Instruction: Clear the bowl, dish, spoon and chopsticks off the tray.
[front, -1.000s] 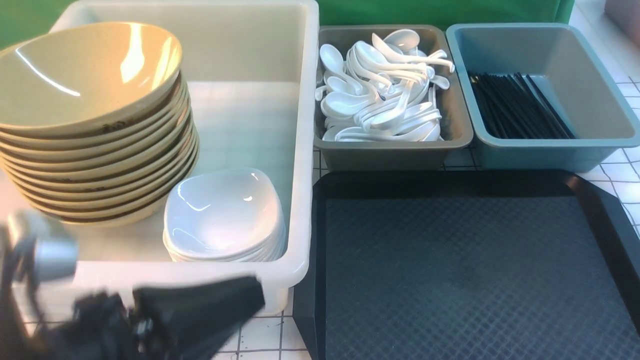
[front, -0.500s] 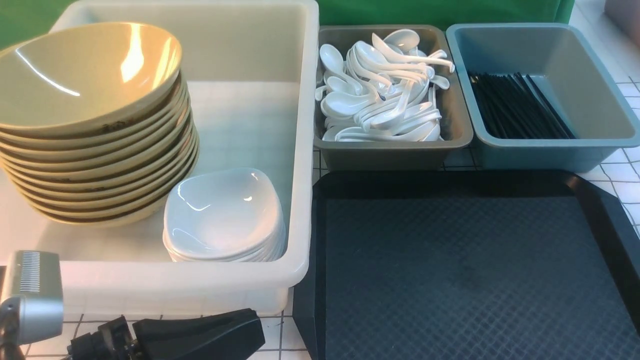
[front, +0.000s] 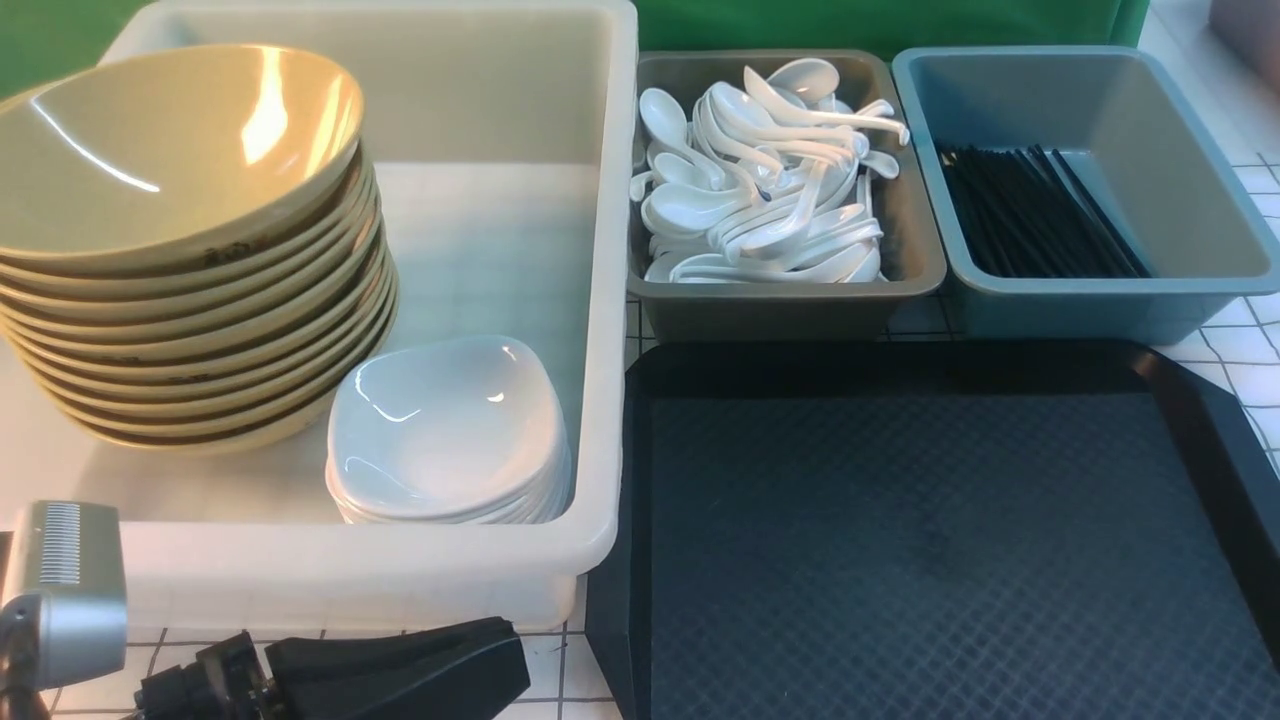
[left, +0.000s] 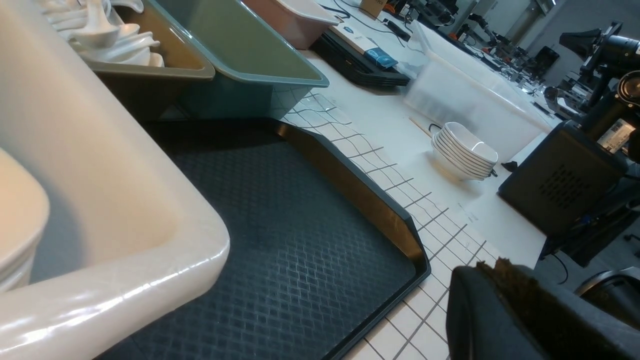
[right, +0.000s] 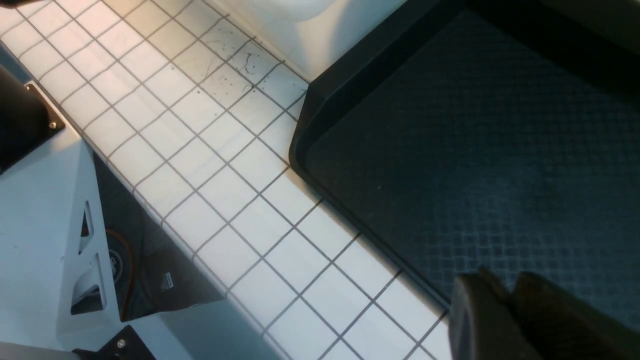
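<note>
Nothing lies on the black diamond-textured tray (front: 930, 550), also seen in both wrist views (left: 280, 240) (right: 475, 150). An olive-yellow bowl (front: 170, 150) tops a stack in the white tub. Beside that stack, a white square dish (front: 445, 425) tops a smaller one. White spoons (front: 760, 190) fill the grey bin, and black chopsticks (front: 1035, 210) lie in the blue-grey bin. My left gripper (front: 515, 645) (left: 492, 267) lies low in front of the tub, shut and empty. My right gripper (right: 495, 280) hovers over the tray's near edge, fingers together, holding nothing; the front view does not show it.
The white tub (front: 610, 300) stands left of the tray. The grey bin (front: 790, 310) and the blue-grey bin (front: 1080, 300) stand behind it. Past the tray's right side, the left wrist view shows a stack of white dishes (left: 465, 157) and a clear box (left: 465, 100).
A second ago my left arm was blurred and higher at the lower left. It dropped toward the near edge and has stayed still for the last half second. Nothing else moved.
</note>
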